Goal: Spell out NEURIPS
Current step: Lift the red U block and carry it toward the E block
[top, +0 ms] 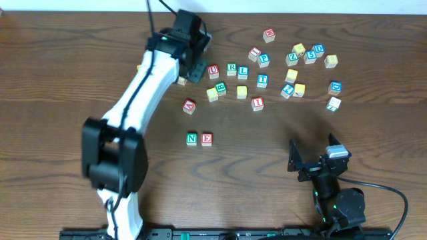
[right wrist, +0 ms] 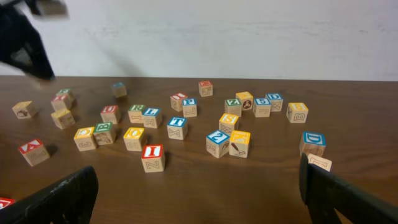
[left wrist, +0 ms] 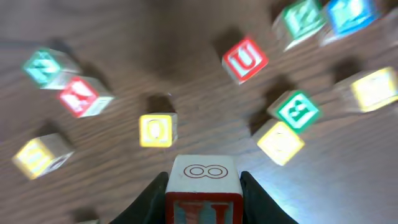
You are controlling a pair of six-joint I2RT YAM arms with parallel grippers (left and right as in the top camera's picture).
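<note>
Two cubes of the word stand paired. The N cube (top: pixel 192 139) is green-faced, w/ the red-faced E cube (top: pixel 207 139) at its 3 o'clock, sides about touching. They sit alone at front-centre of the table (top: pixel 60 100), approx 6 o'clock of the loose scatter.

The left gripper (left wrist: pixel 203 182) is clamped on a cube. Its fingers (left wrist: pixel 148 200) press both sides of the held cube (left wrist: pixel 203 169). The top face has a red looped outline. The front face is red-framed but cut off, so the letter can't be read. Overhead, this gripper sits at the scatter's 9 o'clock edge, w/ the red U cube (top: pixel 213 70) just at its 3 o'clock.

From U toward 3 o'clock runs a row: the green R cube (top: pixel 231 69), the blue L cube (top: pixel 243 72), then the blue T cube (top: pixel 263 80). The blue P cube (top: pixel 264 60) lies at T's 12 o'clock. The red I cube (top: pixel 257 103) stands apart at T's 6 o'clock. A yellow one that reads as the S cube (top: pixel 291 75) is at T's 3 o'clock, near more cubes. The red A cube (top: pixel 189 105) is at N's 12 o'clock.

The right gripper (right wrist: pixel 196 171) has its jaws spread wide, w/ bare tabletop btw them. It sits low at front-right, approx 4 o'clock of the N-E pair and well apart from every cube.
</note>
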